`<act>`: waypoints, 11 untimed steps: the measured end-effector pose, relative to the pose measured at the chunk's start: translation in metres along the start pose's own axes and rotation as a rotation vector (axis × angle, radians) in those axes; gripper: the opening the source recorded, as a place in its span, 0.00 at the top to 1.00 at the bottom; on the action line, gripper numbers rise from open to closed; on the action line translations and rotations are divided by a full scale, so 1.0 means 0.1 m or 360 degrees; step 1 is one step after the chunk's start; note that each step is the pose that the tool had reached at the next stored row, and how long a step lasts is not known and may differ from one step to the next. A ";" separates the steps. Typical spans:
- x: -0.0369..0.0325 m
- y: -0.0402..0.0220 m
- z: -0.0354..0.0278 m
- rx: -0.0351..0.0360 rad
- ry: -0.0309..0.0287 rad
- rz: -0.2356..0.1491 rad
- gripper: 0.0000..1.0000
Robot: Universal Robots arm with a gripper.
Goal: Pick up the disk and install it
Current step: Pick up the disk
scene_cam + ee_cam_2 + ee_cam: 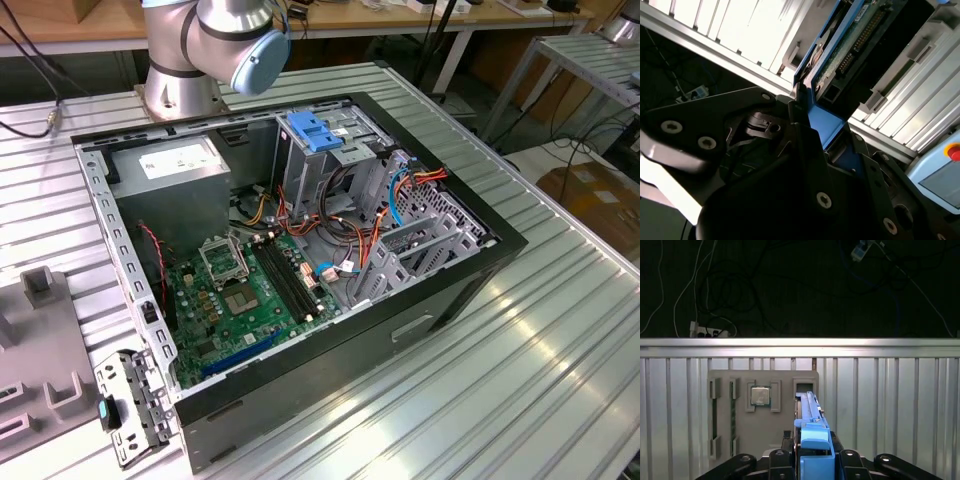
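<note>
Shows blue rails on the disk (811,427), green on its circuit board (860,45). Reads black on the gripper (811,460), ribbed silver on the table (890,390).

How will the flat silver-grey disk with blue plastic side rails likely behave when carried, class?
Probably stiff: the flat disk with blue plastic rails juts straight from the black gripper without sagging. Likely fragile: its green circuit board lies bare. The smooth rails might slip in a loose grip.
</note>
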State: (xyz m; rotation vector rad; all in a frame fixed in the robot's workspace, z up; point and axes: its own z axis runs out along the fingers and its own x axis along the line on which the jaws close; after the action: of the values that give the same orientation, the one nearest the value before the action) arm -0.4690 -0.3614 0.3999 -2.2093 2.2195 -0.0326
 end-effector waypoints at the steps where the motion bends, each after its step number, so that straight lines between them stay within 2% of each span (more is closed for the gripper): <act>1: 0.000 0.000 -0.013 0.0000 0.00000 0.0000 0.63; 11: 0.001 -0.002 -0.091 0.0000 0.00000 0.0000 0.63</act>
State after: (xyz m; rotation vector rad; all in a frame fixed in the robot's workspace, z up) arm -0.4690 -0.3614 0.4090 -2.2092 2.2195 -0.0327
